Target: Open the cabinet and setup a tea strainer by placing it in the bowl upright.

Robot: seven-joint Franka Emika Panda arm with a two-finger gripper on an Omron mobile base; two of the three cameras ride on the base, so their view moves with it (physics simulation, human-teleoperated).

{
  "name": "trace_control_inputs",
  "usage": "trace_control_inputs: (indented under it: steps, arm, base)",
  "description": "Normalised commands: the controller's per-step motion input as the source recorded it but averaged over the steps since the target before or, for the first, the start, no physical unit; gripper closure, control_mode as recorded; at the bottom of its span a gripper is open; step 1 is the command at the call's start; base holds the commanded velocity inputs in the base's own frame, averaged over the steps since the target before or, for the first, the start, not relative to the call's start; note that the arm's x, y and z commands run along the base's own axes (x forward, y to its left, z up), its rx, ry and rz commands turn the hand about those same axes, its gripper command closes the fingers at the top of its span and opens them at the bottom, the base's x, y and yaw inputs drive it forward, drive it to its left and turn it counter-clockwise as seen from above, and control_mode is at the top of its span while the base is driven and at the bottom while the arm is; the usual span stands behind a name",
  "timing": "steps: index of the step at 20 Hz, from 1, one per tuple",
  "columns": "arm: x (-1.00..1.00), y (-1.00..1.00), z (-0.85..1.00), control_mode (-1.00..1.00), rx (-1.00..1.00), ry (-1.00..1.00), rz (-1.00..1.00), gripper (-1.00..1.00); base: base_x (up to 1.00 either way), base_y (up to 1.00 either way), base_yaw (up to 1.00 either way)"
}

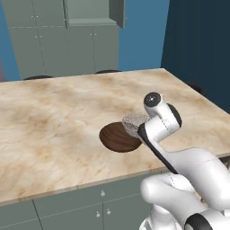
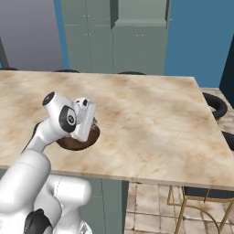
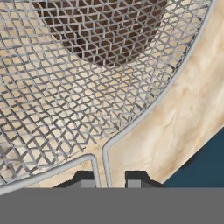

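Tool (image 3: pixel 110 178) clamped on one tea strainer (image 3: pixel 87 78) wire, one brown bowl (image 1: pixel 117 137) below, marble counter (image 1: pixel 54 117).

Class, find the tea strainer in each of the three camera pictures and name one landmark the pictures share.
Left base view: tea strainer at centre, over the bowl's right edge.
Right base view: left of centre, mostly behind the hand.
Hand view: its mesh across the upper left.
Shared landmark: the marble countertop.
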Motion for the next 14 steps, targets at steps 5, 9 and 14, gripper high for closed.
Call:
trace_control_inputs:
  steps: [5,9,14]
  arm:
    - [0.0,0.0,-0.26,-1.0,0.0,-0.02,-0.1,1.0]
    - [0.0,0.05,-0.01,-1.0,0.0,0.0,-0.06,1.0]
    - [0.0,0.03,-0.21,-1.0,0.0,0.0,-0.03,1.0]
  base:
    - [0.0,0.0,0.0]
    - [0.0,0.0,0.0]
    - [0.0,0.0,0.0]
